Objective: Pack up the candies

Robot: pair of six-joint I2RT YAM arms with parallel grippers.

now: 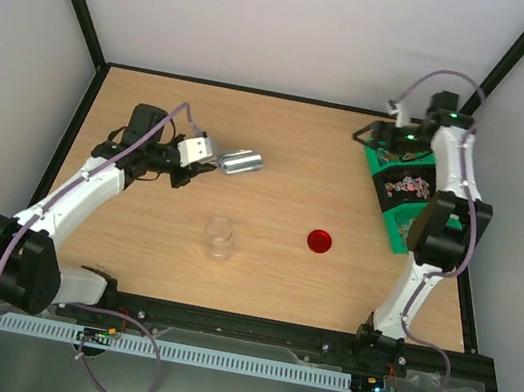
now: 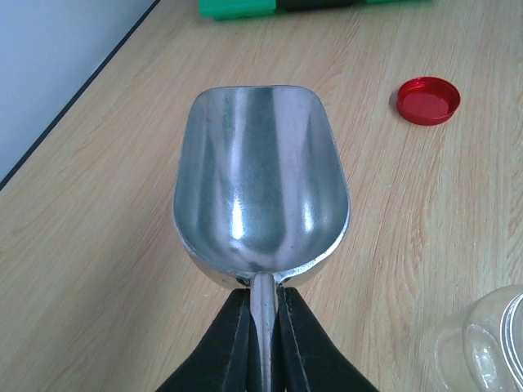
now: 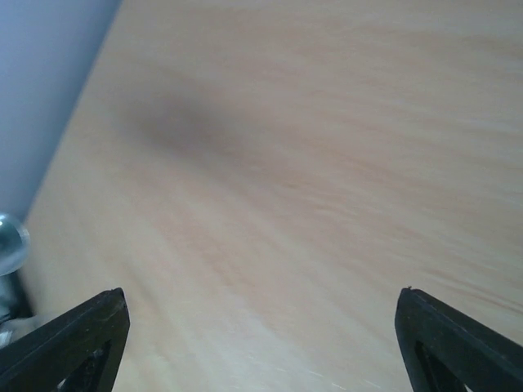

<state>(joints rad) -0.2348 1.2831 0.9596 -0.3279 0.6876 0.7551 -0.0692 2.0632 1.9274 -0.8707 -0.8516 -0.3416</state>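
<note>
My left gripper [image 1: 206, 158] is shut on the handle of a metal scoop [image 1: 242, 162] and holds it over the table's left middle. In the left wrist view the scoop [image 2: 261, 180] is empty, and its thin handle is pinched at my left gripper [image 2: 263, 314]. A small clear jar [image 1: 219, 237] stands upright and open below the scoop, and it also shows in the left wrist view [image 2: 494, 343]. A green candy tray [image 1: 407, 191] lies at the right edge. Loose candies show in the tray. My right gripper [image 1: 367, 137] is open and empty by the tray's far end. In the right wrist view my right gripper [image 3: 261, 335] is over bare wood.
A red round lid [image 1: 319, 241] lies flat right of the jar, and it also shows in the left wrist view [image 2: 428, 100]. The tray's green edge [image 2: 245, 8] shows at the top of the left wrist view. The table has black-framed walls at the back and sides.
</note>
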